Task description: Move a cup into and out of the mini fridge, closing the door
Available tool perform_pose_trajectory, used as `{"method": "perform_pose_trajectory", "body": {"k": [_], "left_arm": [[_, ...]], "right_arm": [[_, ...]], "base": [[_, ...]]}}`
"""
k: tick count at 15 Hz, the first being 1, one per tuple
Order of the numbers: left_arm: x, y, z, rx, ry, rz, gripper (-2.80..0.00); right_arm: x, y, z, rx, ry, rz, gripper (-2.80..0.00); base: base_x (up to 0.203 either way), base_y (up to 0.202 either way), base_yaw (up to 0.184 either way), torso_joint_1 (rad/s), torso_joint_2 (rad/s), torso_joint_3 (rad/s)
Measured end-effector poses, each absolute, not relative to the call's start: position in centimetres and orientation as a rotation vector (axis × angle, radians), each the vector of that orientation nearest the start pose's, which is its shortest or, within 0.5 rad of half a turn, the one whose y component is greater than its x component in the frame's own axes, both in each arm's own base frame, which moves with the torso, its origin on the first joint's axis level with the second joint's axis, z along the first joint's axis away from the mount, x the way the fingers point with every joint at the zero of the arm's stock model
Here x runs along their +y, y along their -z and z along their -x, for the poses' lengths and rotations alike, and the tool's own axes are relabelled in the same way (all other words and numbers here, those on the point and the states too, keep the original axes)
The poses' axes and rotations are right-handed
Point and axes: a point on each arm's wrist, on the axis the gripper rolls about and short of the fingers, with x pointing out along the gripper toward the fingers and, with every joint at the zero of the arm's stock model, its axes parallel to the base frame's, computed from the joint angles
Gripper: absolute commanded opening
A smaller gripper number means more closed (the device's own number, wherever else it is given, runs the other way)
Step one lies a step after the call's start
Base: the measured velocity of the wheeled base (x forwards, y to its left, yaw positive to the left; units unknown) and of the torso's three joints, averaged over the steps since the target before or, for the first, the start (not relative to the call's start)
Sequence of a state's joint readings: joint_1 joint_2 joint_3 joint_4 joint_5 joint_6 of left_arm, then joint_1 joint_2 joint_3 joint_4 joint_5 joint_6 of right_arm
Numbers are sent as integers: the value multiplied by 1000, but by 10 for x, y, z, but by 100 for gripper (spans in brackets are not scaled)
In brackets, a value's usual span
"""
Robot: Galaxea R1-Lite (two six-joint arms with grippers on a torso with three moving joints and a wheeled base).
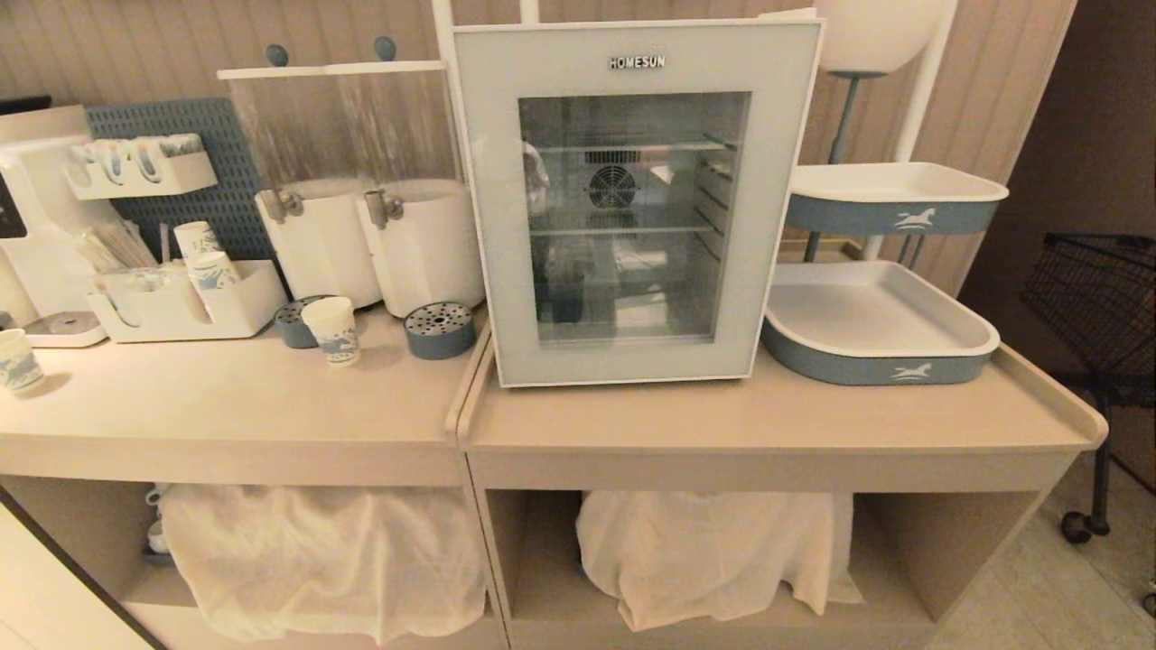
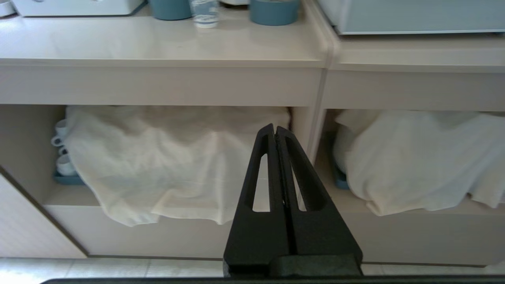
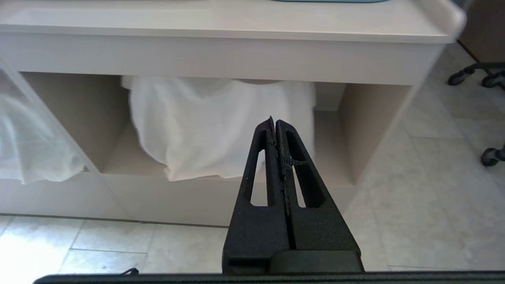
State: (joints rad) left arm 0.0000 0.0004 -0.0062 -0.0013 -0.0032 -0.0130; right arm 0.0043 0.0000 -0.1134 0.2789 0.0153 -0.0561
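Both my pincers, left [image 2: 275, 128] and right [image 3: 275, 123], hang pressed together and empty below the beige tabletop [image 1: 777, 420], where the small white blue-patterned paper cup [image 1: 331, 330] stands left of the white glass-doored mini fridge [image 1: 632, 199], door [image 1: 777, 199] closed.

The black left gripper [image 2: 275, 130] points at a white cloth [image 2: 173, 157] under a pale beige counter [image 2: 158, 43]; beyond it stands a white cup [image 1: 331, 330] with a blue printed pattern. The white mini fridge [image 1: 632, 203] has a door [image 1: 777, 226] framed in pale grey-blue. The black right gripper [image 3: 274, 123] faces another white cloth [image 3: 205, 122].
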Motion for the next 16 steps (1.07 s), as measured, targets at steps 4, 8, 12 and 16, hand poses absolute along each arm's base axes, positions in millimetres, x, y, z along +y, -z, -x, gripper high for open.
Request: {"method": "perform_pose_trajectory", "body": {"k": [4, 8, 12, 16], "left_arm": [[0, -77, 23, -7, 3, 13, -280], [0, -77, 23, -7, 3, 13, -280], [0, -77, 23, -7, 3, 13, -280], [0, -77, 23, -7, 3, 13, -280]], "right_arm": [[0, -78, 34, 165, -21, 43, -280], [0, -78, 34, 166, -21, 39, -280], [0, -78, 34, 164, -21, 50, -280], [0, -78, 34, 165, -21, 48, -280]], "base": [[0, 190, 0, 0, 3, 3], [0, 193, 3, 4, 2, 1], [0, 193, 0, 3, 3, 1], [0, 191, 0, 2, 1, 6]]}}
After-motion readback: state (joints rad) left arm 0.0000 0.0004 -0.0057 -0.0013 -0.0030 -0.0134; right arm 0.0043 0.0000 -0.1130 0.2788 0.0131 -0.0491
